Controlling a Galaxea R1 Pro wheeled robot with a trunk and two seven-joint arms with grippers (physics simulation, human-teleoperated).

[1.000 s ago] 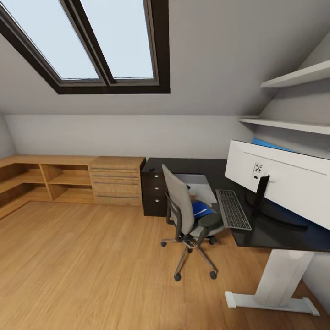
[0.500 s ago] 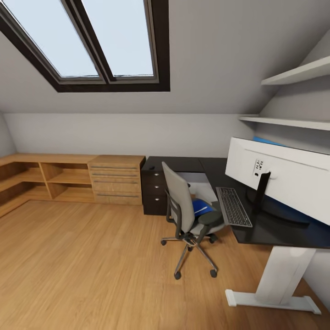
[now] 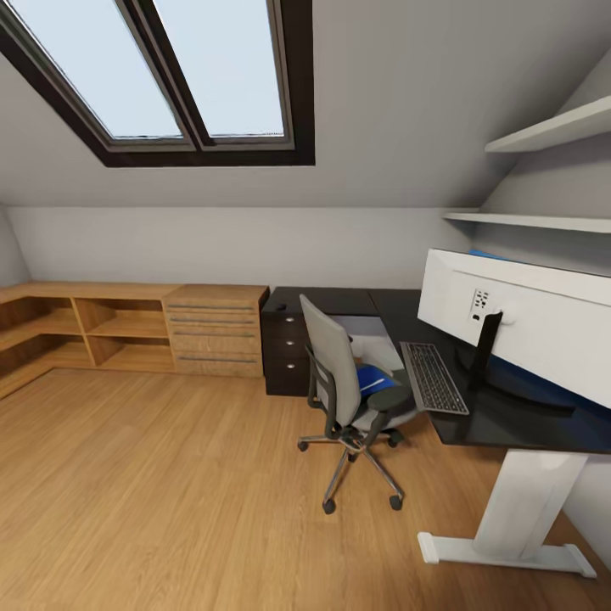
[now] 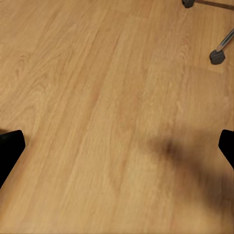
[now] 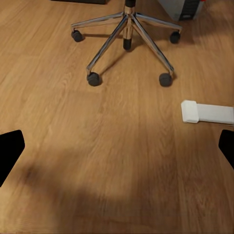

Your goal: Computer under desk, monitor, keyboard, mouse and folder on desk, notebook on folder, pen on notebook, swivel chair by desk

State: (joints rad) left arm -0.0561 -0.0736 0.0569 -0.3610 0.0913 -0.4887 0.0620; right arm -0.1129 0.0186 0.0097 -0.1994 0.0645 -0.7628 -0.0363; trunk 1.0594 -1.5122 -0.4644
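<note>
Camera tilted slightly down; scene static. Blue folder (image 3: pixel 371 378) on swivel chair (image 3: pixel 344 397), centre-right: thin, light, slippery, pinch an edge. Both grippers spread wide, empty.

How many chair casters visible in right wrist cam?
5 on the swivel chair base: two nearer, two farther out, one behind the column.

Black desk (image 3: pixel 501 424) — bearing keyboard (image 3: pixel 433 378) and monitor (image 3: pixel 526 318); swivel chair (image 3: pixel 348 395) on wood floor (image 3: pixel 170 492).

Blue folder (image 3: pixel 372 379) flat on grey swivel chair (image 3: pixel 335 373) seat; keyboard (image 3: pixel 433 377) beside white monitor (image 3: pixel 518 327) on black desk (image 3: pixel 501 424)
</note>
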